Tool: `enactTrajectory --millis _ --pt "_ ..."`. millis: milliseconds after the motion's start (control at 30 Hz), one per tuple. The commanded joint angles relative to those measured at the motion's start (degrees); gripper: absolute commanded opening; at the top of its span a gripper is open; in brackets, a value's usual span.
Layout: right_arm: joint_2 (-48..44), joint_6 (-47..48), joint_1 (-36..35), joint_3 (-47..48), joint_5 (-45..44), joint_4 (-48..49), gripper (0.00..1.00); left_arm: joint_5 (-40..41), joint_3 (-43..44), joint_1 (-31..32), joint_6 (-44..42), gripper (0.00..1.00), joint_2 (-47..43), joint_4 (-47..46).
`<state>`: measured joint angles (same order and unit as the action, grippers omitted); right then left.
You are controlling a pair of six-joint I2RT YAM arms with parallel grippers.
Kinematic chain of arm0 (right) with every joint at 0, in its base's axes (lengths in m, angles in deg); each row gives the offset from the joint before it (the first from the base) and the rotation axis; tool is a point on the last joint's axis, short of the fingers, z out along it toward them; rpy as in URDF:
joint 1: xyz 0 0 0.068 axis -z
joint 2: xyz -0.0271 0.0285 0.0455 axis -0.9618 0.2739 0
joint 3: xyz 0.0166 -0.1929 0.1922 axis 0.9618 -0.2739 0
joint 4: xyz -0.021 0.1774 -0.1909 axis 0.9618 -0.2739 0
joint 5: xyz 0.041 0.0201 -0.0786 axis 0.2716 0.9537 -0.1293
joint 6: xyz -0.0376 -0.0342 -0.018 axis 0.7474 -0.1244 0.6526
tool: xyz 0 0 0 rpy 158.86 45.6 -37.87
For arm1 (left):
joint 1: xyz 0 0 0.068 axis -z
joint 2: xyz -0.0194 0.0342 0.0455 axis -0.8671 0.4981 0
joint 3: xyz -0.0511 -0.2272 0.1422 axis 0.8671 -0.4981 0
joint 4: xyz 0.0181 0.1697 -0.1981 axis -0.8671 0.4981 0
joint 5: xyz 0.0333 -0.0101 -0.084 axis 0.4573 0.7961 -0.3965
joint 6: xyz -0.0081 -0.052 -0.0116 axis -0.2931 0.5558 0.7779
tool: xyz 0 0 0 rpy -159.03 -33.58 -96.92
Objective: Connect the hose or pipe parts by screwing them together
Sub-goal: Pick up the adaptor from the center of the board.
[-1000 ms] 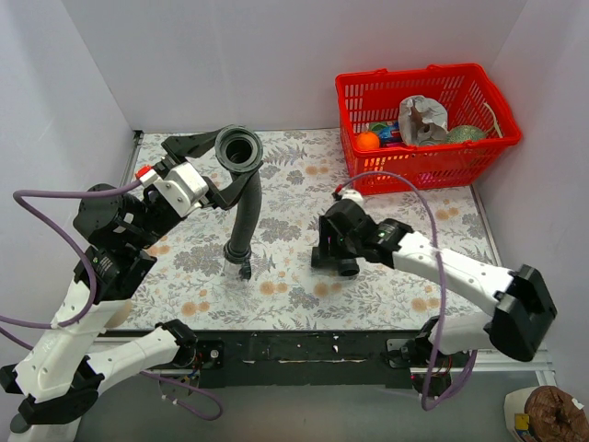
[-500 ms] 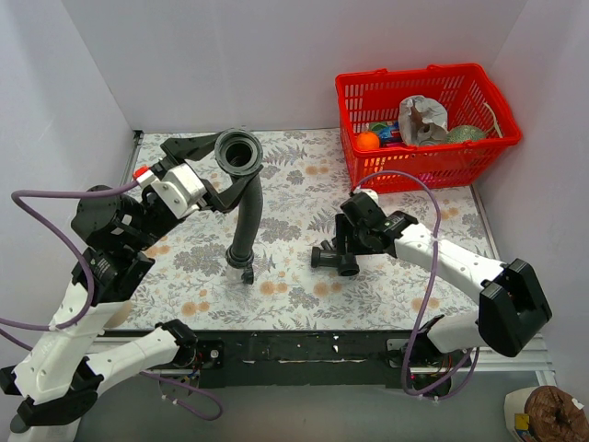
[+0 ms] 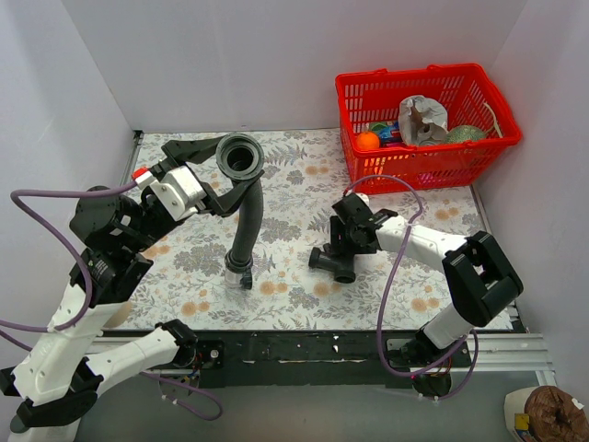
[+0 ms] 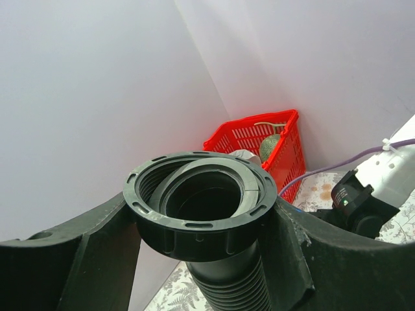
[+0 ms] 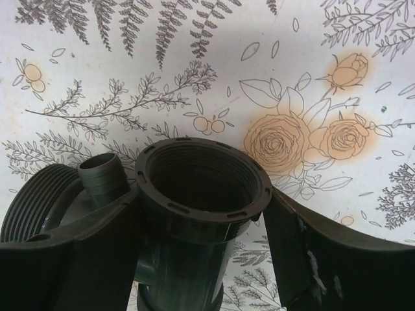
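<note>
- left gripper [image 3: 237,161]: clamped on the hose [image 3: 247,216] at its top collar [image 4: 201,207]; one finger on each side of the collar, both touching it
- hose: collar end lifted above the table [image 3: 294,184], open mouth facing up towards the top camera; ribbed body hangs down and slightly forward; lower end [image 3: 237,273] down at the floral table surface, left of centre
- right gripper [image 5: 202,201]: lowered over the T-fitting [image 3: 333,263]; fingers [image 5: 84,253] flank its threaded collar closely on both sides; can't tell whether they are actually clamping or just straddling it
- T-fitting: lying on the table right of centre, apart from the hose's lower end; wrist view shows the wide threaded opening [image 5: 204,178] facing the camera, a small barbed spigot [image 5: 102,173] beside it and a ribbed end [image 5: 32,201] further left
- hose and T-fitting not joined; clear gap of table between them
- red basket [image 3: 412,74] with mixed items at the far right corner, well away from both parts
</note>
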<state>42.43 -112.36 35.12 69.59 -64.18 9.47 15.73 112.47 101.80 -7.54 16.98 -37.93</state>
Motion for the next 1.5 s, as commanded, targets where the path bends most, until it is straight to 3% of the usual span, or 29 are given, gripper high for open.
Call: enactTrajectory --millis 0,100,200,333,500,700,867,967,1100,1233,1467 --pt "2.61 0.44 0.22 -0.78 1.44 0.56 0.75 -0.80 2.65 -0.45 0.02 0.24 -0.87 -1.12" --pt "2.62 -0.79 0.22 -2.80 2.50 1.44 0.65 -0.71 2.56 -0.45 -0.15 0.24 -1.04 -1.04" --pt "2.18 -2.02 0.22 -4.99 3.20 3.10 0.46 -0.80 2.04 -0.45 -0.15 0.24 -1.31 -1.04" --pt "2.17 -2.99 0.22 -6.32 4.17 3.90 0.02 -1.76 1.77 -0.45 1.34 0.24 -1.40 -0.69" --pt "-1.94 -2.12 0.22 -3.52 4.35 2.76 0.01 -2.73 0.90 -0.45 6.60 0.30 -2.10 -0.51" --pt "-15.83 6.64 0.14 14.13 2.06 1.35 0.01 -5.72 -4.72 -0.45 14.78 0.29 -3.85 -1.82" --pt "-22.51 15.10 -0.04 29.15 3.28 6.61 0.01 -7.21 -11.39 -0.45 22.16 0.25 -5.26 -4.28" --pt "-25.06 18.89 -0.48 32.17 8.20 13.80 0.01 -10.37 -15.09 -0.45 26.11 0.25 -5.88 -8.85" --pt "-25.33 21.18 -1.10 40.67 14.26 17.34 0.01 -14.06 -14.32 -0.45 29.99 0.26 -3.60 -13.33" --pt "-26.04 21.09 -2.06 42.81 19.45 26.03 0.01 -16.79 -11.77 -0.45 32.45 0.27 -0.44 -18.07" --pt "-25.24 23.28 -5.75 45.98 22.01 31.05 0.01 -20.74 -9.57 -0.45 36.50 0.27 4.84 -20.99"
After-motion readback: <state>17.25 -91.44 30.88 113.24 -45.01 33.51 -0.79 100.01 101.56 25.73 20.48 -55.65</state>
